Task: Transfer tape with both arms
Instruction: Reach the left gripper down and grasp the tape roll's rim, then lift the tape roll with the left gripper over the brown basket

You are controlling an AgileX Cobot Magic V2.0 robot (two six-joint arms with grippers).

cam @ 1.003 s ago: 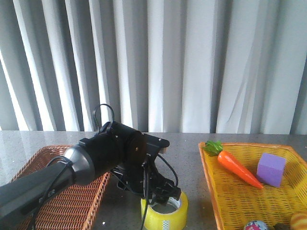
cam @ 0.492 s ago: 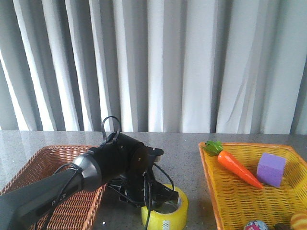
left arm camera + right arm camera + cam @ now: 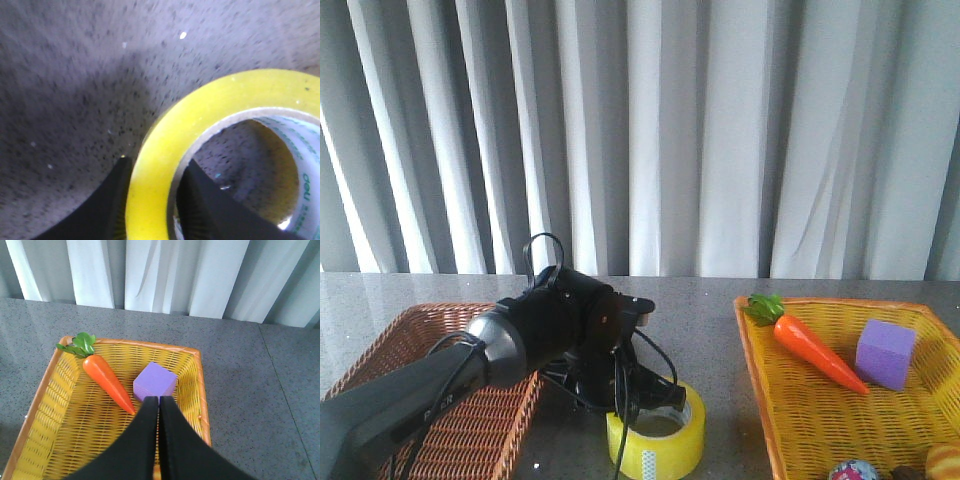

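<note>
The yellow tape roll (image 3: 656,438) lies flat on the grey table between the two baskets. My left gripper (image 3: 638,400) reaches down onto its near-left rim. In the left wrist view the tape (image 3: 210,115) fills the lower right of the frame, and the left gripper (image 3: 152,172) has one finger outside the yellow wall and one inside the core, pressed against it. My right gripper (image 3: 159,400) is shut and empty, held up in front of the yellow basket. The right arm is out of the front view.
A brown wicker basket (image 3: 440,400) stands at the left. A yellow basket (image 3: 790,400) at the right holds a toy carrot (image 3: 815,350), a purple cube (image 3: 885,353) and small items at its front edge. Grey curtains hang behind the table.
My left arm has lowered and shifted slightly left, and the tape has slid a little left with it. The fingers now grip the roll's wall.
</note>
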